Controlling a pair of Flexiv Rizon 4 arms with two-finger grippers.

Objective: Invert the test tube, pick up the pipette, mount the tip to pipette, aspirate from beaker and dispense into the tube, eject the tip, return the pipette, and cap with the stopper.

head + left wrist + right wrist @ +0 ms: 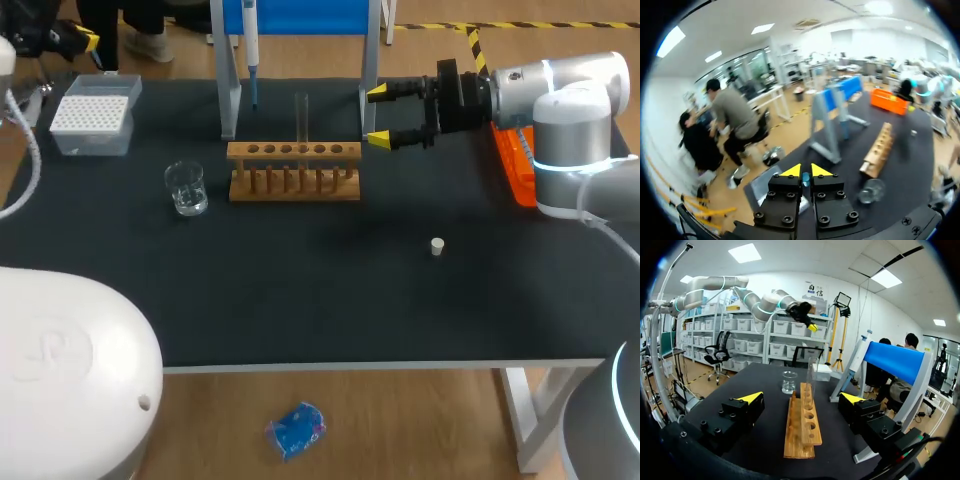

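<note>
A clear test tube (301,118) stands upright in the wooden rack (293,170), mouth up. My right gripper (378,115) hovers open just right of the rack, nothing between its fingers; in its wrist view the rack (802,422) and tube (811,375) lie ahead between the spread tips. The pipette (250,50) hangs on the blue stand (300,15). A glass beaker (186,188) sits left of the rack, and a small white stopper (437,245) lies on the mat at the right. My left gripper (804,171) is shut, raised above the tip box (92,120).
An orange tray (515,165) lies at the table's right edge under my right arm. The stand's grey legs (230,100) flank the rack's back. A broad black mat (320,290) stretches toward the front edge.
</note>
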